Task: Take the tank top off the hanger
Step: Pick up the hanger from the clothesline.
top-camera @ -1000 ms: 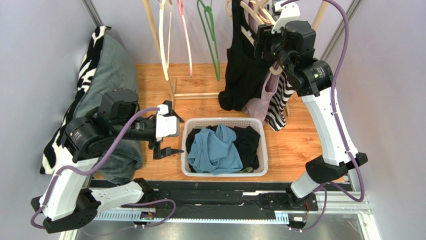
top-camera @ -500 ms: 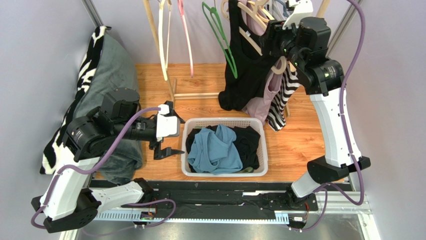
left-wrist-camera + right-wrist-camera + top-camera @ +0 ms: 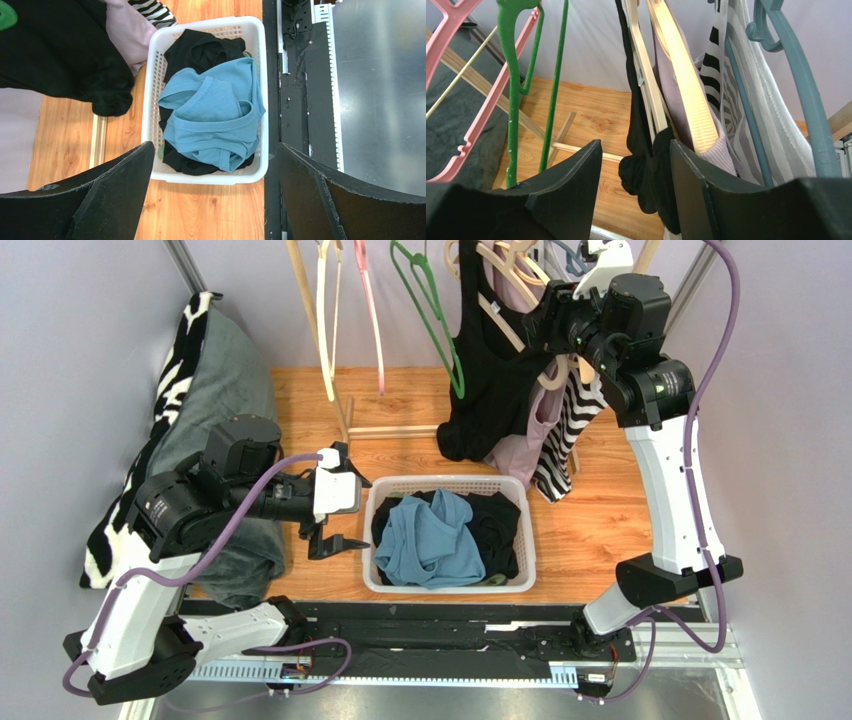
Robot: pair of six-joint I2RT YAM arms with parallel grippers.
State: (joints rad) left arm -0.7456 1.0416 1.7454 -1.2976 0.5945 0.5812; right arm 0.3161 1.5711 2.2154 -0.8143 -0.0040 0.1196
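The right claw (image 3: 635, 147) is raised among the hanging clothes, its two fingers spread apart. In the gap between them hangs the black tank top (image 3: 646, 175). Whether either finger touches the cloth cannot be told from the wrist view. The tank top is on its slim wooden hanger (image 3: 652, 100), draped over it and hanging down past the fingertips. Just to its right a broader wooden hanger (image 3: 686, 90) carries a pale mauve garment (image 3: 721, 155), and beyond that hangs a black-and-white striped top (image 3: 713, 65) next to a blue-grey plastic hanger (image 3: 806, 100). To the left of the tank top hang a bare green hanger (image 3: 513, 100) and a bare pink hanger (image 3: 486, 110).

The left claw (image 3: 214, 147) is held high and well apart from the rack, its fingers spread wide and gripping nothing. It looks down on a white laundry basket (image 3: 200, 179), which frames between the two fingers in the wrist view. In the basket a light blue top (image 3: 215, 115) lies crumpled over a black garment (image 3: 200, 45). The basket stands on the wooden surface (image 3: 600, 520), in front of the hanging clothes. The lower hem of the tank top hangs just beyond the basket's far rim. A grey bundle edged with zebra-print cloth (image 3: 215, 360) leans at the left side of the surface, behind the left arm.
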